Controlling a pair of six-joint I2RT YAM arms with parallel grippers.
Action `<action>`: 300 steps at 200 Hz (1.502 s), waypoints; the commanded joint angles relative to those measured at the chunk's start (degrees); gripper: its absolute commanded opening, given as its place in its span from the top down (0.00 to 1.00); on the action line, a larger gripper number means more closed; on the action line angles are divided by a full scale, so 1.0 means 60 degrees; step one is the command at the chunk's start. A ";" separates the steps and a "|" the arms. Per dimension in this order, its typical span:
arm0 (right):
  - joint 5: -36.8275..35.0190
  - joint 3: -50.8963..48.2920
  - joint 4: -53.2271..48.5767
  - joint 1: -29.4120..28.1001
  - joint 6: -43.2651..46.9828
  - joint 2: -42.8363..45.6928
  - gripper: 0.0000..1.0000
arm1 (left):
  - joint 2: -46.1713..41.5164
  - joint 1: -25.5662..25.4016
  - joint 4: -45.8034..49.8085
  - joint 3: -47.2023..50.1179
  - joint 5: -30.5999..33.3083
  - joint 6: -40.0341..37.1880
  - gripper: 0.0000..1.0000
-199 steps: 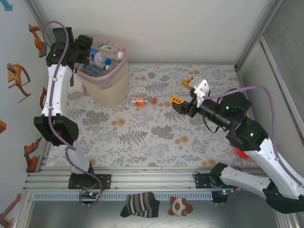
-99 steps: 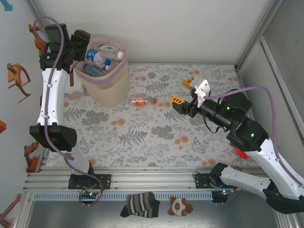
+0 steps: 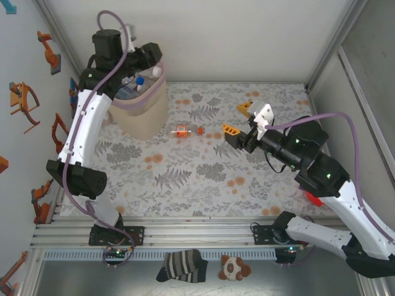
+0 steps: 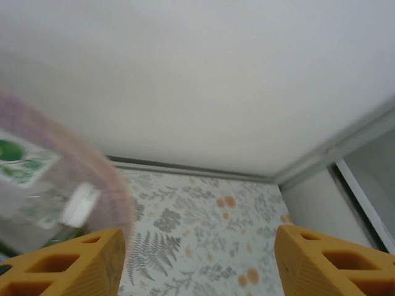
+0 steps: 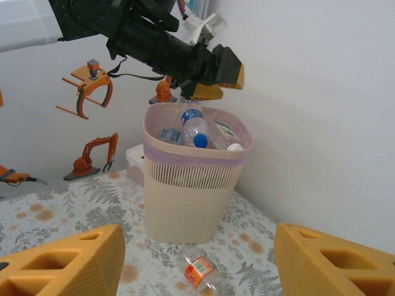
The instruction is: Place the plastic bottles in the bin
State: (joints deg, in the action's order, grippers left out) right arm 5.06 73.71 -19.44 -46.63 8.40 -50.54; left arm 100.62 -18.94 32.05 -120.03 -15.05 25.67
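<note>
Nearest the bases, the right gripper point(image 3: 237, 118) is held low over the surface point(image 3: 185, 179), just where it was a second ago. Its jaws are spread apart and nothing is held between them. They are pointed toward the one bottle point(image 3: 182, 130) seen on the surface. It lies on its side near the foot of the bin point(image 3: 148, 120), between the bin and the right gripper, and it has not been shifted. Its orange label is seen in the right wrist view.

Farther back, the bin is filled almost to its rim. The bottles in the bin point(image 5: 194, 126), some with blue and white caps, are piled inside the pink liner point(image 5: 185, 157).

The change is found at the far end. The left gripper point(image 5: 221, 83), which was beside the bin's left rim a second ago, has been swung across and is now carried above the back of the bin, close to the wall point(image 3: 216, 37). Its jaws are set wide apart and nothing is gripped. Through the gap, in the left wrist view, the patterned surface and the wall are seen, with the bin's rim blurred at the left.

From this it is judged that the left gripper's work at the bin is finished and that it is being brought round toward the open surface. The task is judged nearly done, with one bottle left to be put in. Since the heap is high, that bottle would best be released over the middle of the bin, so that it is not rolled off.
</note>
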 commanded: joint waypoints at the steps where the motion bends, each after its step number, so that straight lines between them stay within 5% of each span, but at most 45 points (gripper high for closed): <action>1: -0.0056 -0.0032 0.0223 -0.0009 -0.0069 0.0176 0.36 | -0.0206 -0.0327 -0.0620 0.0410 -0.1753 -0.2761 0.35; 47: -0.0160 -0.0050 0.0107 -0.0010 -0.0011 0.0305 0.36 | -0.0008 -0.0665 -0.0958 0.1474 -0.3510 -0.5381 0.35; 94: -0.0177 -0.0032 0.0087 -0.0015 -0.0004 0.0272 0.36 | 0.0210 -0.1871 -0.0305 0.2492 -0.1871 -0.9333 0.34; 187: -0.0269 0.0092 -0.0083 -0.0010 0.0009 0.0161 0.36 | 0.2248 -0.1996 0.0277 0.2648 -0.0705 -1.1065 0.34; 300: -0.0291 0.0137 -0.0113 -0.0020 -0.0086 0.0001 0.36 | 0.4551 -0.2498 0.1104 0.1895 0.0839 -1.1919 0.15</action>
State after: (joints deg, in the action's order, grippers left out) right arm 4.34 73.71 -20.34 -46.63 8.43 -50.83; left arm 125.93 -33.71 35.70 -105.89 -11.49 -44.07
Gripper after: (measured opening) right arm 0.643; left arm 0.840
